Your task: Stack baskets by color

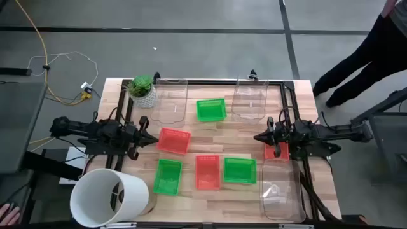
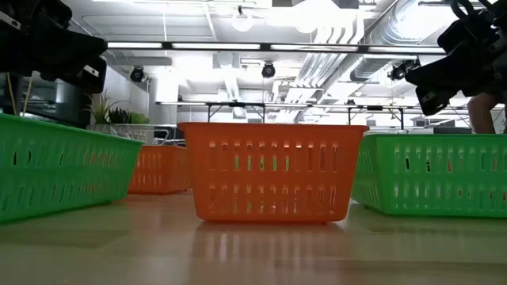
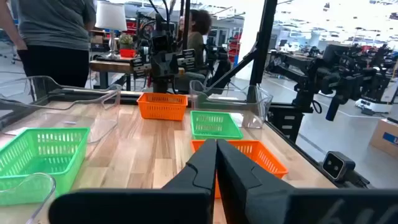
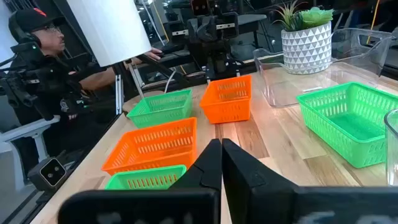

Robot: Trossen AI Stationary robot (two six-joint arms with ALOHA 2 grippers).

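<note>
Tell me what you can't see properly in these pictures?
High view: the right gripper covers most of one red basket.
Low view: the front red basket hides whatever stands behind it; a green basket is cut by the left edge.
High view: the corner cuts off the person.

My two arms are dark, nearly black, built of chunky jointed segments with cables running along them. From above, the left arm (image 1: 95, 131) and the right arm (image 1: 318, 133) each taper to a pointed tip. The left gripper (image 3: 216, 163) ends in two matte black fingers, smooth and wedge-shaped, their flat inner faces forming a thin seam. The right gripper (image 4: 221, 163) looks the same: two plain black wedges above a broad black block. From table height, I see both arms as bulky black housings with angular edges, one bearing a small pale label.
</note>
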